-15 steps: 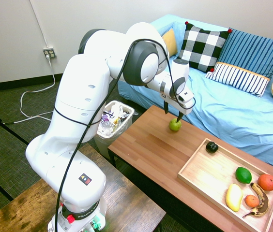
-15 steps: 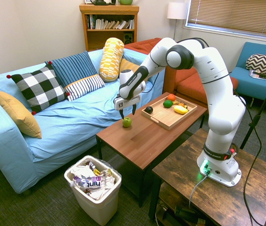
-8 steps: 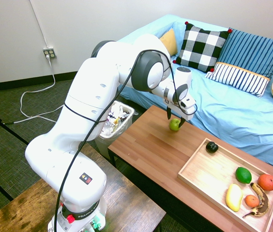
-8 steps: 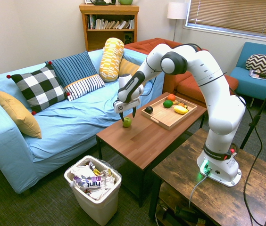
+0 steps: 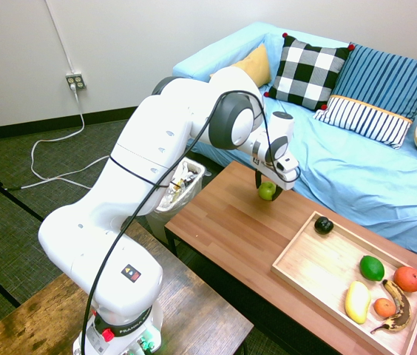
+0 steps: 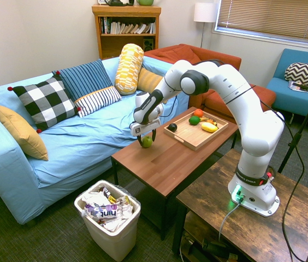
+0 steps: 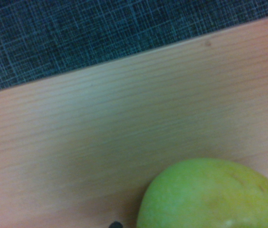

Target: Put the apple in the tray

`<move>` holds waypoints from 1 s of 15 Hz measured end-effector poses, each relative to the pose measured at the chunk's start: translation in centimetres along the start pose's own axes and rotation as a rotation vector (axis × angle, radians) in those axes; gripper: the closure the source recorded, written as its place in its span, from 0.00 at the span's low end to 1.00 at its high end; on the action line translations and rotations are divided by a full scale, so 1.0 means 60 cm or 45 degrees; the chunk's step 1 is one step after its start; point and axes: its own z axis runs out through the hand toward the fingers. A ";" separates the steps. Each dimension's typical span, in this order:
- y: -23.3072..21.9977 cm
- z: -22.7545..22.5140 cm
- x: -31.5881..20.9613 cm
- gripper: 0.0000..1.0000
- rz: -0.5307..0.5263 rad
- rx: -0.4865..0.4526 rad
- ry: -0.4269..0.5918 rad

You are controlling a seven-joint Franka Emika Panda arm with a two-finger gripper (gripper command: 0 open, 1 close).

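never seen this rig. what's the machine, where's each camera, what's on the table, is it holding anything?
It's one white robot arm; its end effector is a two-finger clamp. Two pictures come from room cameras on opposite sides, the third from a camera on the wrist. On the table sit a green apple and a wooden tray already holding other fruit. The end effector is down around the apple, fingers either side; they aren't gripping it yet. The wrist view shows the apple close up.

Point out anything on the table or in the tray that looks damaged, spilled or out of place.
The banana in the tray is blackened and looks overripe next to the bright fruit around it. The apple sits alone on the table, outside the tray, with the gripper down around it. Nothing is spilled or tipped.
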 end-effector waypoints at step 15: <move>0.182 -0.188 0.175 1.00 0.294 0.103 0.032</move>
